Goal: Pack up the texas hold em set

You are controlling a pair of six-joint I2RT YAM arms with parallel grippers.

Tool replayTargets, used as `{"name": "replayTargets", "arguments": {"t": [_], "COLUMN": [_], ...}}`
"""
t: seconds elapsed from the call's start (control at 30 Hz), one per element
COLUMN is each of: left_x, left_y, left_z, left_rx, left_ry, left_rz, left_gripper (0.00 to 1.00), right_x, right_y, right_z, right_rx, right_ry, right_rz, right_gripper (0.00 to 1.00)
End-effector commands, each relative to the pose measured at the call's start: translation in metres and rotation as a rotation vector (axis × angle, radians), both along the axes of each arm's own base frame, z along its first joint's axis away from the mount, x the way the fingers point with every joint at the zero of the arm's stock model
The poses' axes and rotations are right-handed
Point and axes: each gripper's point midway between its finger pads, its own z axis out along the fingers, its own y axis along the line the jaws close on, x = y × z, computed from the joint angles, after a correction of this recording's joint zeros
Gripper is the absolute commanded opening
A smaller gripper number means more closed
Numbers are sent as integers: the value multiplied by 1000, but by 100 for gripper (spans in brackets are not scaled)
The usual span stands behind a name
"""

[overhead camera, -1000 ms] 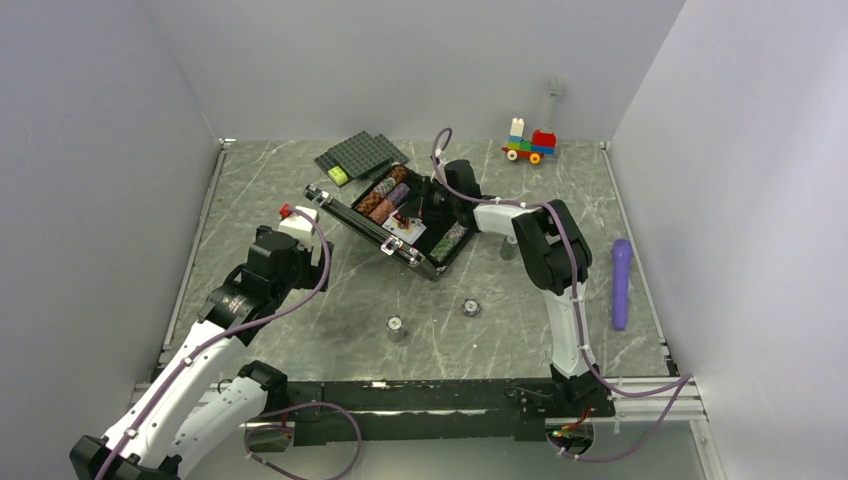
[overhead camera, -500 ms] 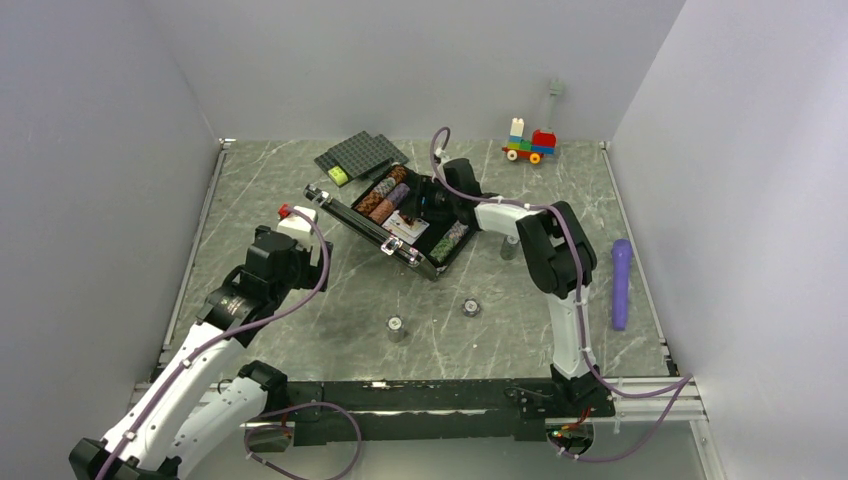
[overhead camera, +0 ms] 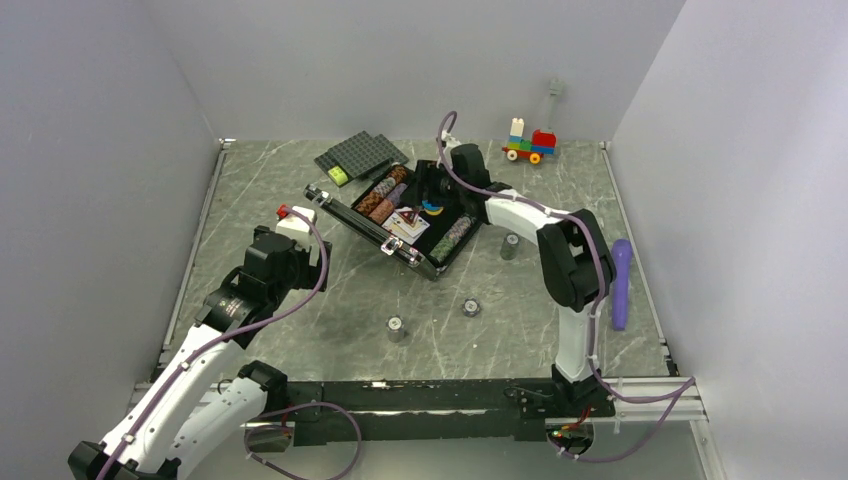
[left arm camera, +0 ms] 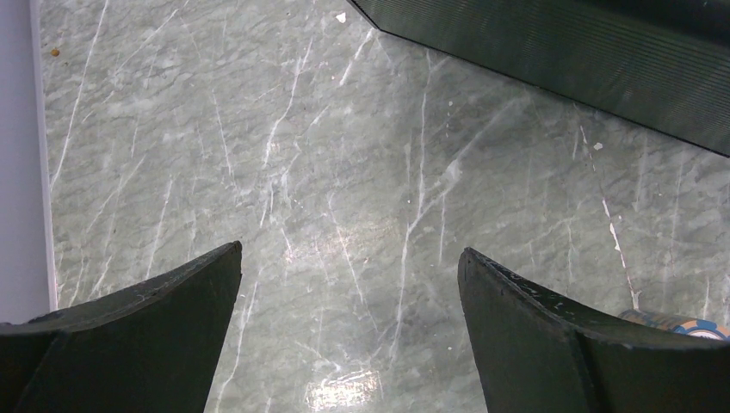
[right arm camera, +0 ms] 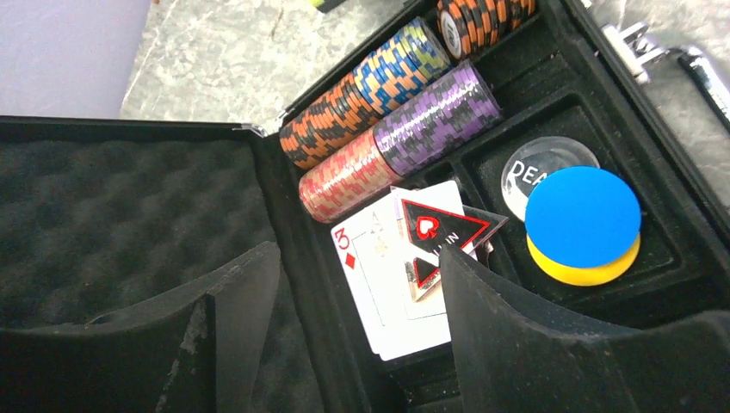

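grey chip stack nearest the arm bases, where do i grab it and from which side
Pinch the grey chip stack across its round side wall, low down, coming straight from above. It stands upright as a short cylinder, with nothing touching it on the table.

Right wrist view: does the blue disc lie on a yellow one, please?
Yes, the blue disc covers most of a yellow disc beneath it.
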Motion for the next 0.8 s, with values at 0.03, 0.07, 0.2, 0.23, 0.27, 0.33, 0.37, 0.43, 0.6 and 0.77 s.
{"name": "replayTargets", "arguments": {"t": [0.03, 0.07, 0.2, 0.23, 0.27, 0.33, 0.37, 0.43, 0.6, 0.77], "left_x": [5, 5, 4, 3, 3, 2, 2, 1, 10, 32], "left_y": [2, 2, 1, 1, 1, 3, 4, 3, -3, -4], "left_z": [11, 12, 15, 17, 20, 25, 28, 35, 60, 79], "left_rx": [-4, -5, -21, -25, -33, -51, -64, -100, -162, -136], "left_ry": [-49, -51, -66, -75, -85, -108, -119, -148, -198, -246], "left_rz": [13, 13, 5, 5, 6, 16, 24, 26, 25, 43], "left_gripper": [99, 99, 99, 99, 99, 99, 100, 99, 99, 100], "right_x": [8, 8, 3, -2, -6, -15, -20, -31, -68, -104], "right_y": [-20, -25, -54, -64, -74, -94, -105, -125, -182, -229], "right_z": [42, 46, 59, 61, 62, 67, 70, 73, 69, 48], "right_rx": [-33, -45, -104, -121, -134, -159, -176, -232, -468, -655], "right_ry": [-110, -122, -163, -161, -162, -167, -172, -183, -152, -69], "right_rz": [-46, -55, -107, -123, -138, -169, -185, -213, -299, -386], "right_gripper": [75, 76, 79, 79, 80, 81, 81, 82, 84, 86]}}
